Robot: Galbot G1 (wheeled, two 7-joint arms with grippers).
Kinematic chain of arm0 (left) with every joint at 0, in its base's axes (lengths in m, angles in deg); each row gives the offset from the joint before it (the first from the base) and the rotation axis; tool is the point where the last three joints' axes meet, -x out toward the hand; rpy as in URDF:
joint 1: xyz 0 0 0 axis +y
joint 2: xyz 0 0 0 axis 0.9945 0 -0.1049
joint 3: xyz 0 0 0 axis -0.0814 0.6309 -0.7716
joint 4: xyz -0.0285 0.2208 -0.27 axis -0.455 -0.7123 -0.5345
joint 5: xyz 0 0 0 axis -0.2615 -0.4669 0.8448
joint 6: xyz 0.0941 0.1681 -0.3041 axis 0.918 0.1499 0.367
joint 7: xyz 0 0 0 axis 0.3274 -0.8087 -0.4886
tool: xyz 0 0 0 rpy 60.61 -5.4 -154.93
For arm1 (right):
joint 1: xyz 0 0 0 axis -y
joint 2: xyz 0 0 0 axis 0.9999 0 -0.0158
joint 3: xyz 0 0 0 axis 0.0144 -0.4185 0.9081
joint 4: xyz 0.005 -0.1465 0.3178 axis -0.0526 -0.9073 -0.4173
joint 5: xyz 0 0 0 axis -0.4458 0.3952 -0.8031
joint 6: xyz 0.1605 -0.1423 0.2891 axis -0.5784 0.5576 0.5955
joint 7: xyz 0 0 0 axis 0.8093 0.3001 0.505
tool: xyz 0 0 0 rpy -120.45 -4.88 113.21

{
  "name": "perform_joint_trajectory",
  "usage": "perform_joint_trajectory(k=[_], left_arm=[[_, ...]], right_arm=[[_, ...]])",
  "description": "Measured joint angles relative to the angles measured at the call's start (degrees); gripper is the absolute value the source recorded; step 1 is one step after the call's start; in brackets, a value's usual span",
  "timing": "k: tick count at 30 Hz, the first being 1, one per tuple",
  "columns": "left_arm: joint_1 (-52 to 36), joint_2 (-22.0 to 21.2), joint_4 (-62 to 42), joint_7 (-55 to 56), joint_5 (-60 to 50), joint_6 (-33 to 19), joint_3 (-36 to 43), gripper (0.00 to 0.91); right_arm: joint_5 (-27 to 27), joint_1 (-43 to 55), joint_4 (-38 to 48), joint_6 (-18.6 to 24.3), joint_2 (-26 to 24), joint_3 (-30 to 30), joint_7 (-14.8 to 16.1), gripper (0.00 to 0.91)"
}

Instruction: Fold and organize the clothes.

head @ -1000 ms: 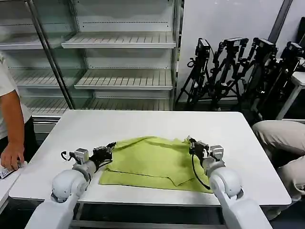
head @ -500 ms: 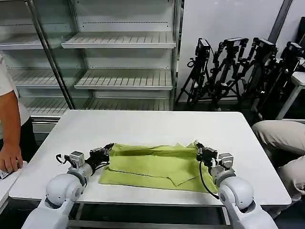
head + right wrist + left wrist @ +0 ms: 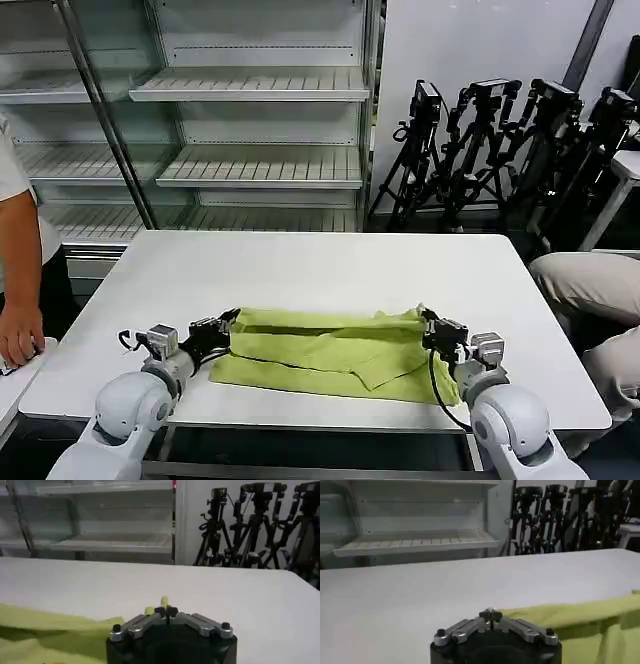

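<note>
While the lime green T-shirt [image 3: 325, 355] lies in the lower middle of the head view, it is folded over into a long, flat band near the front edge of the white bench [image 3: 300, 270]. Its top layer makes a soft ridge along the far side, and a small flap pokes down near the front.

At the shirt's left end sits the left gripper [image 3: 226, 322], raised above the bench, with its jaws pressed together on the corner of the cloth. From the left wrist view, the left gripper [image 3: 491, 614] has its tips touching, and the green cloth [image 3: 580, 622] runs off toward the lower right of that frame.

At the shirt's right end sits the right gripper [image 3: 428, 319], jaws pinched on that corner too. From the right wrist view, a bit of green sticks up between the tips of the right gripper [image 3: 165, 610].

Behind the bench stand empty metal shelves [image 3: 250, 130] in the upper left and black tripods [image 3: 500, 150] in the upper right.
</note>
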Motion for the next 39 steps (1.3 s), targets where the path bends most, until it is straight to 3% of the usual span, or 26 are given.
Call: perform_joint_trajectory(k=[26, 27, 39], left_arm=[[2.7, 2.0, 2.5, -0.1, -1.1, 0.7, -1.3, 0.02], [2.7, 2.0, 2.5, -0.1, -1.2, 0.7, -1.2, 0.907], [4.0, 2.1, 3.0, 0.5, -3.0, 0.8, -1.9, 0.907]], right_arm=[[1.7, -3.7, -2.9, 0.5, -0.1, 0.5, 0.6, 0.0], [1.8, -3.7, -2.8, 0.5, -0.1, 0.5, 0.6, 0.907], [3.3, -4.7, -2.7, 0.8, -0.5, 1.8, 1.7, 0.907]])
